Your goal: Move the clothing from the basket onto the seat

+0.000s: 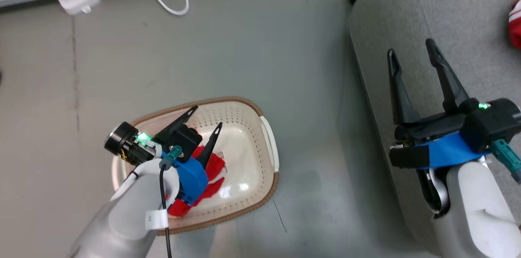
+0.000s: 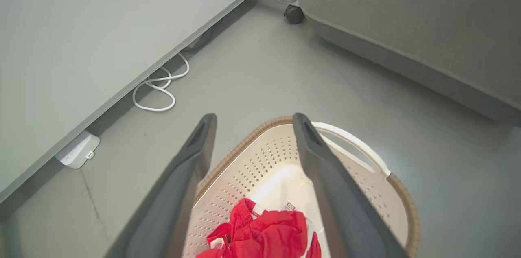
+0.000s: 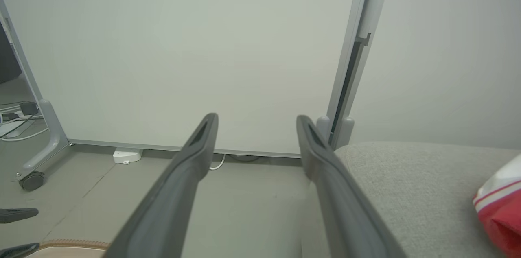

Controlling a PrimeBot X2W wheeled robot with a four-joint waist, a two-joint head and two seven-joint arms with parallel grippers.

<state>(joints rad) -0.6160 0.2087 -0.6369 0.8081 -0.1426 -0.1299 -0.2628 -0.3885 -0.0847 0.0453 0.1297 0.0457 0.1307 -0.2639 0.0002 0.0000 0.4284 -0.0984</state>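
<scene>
Pale left forearm (image 1: 122, 217) rises from the lower left of the head view. Its left gripper (image 1: 207, 116) is spread wide above the basket (image 1: 276, 184), with nothing clamped between the fingers. One crumpled red garment (image 1: 215, 166) lies on the basket's bottom toward its lower-left end, beneath that gripper. Grey floor (image 1: 309, 87) separates the basket from the seat (image 1: 447, 14) on the right. Over the seat's left edge hangs the right gripper (image 1: 411, 47), fingers wide apart and empty. A second red garment (image 1: 516, 22) with white trim lies on the seat at the far right.
</scene>
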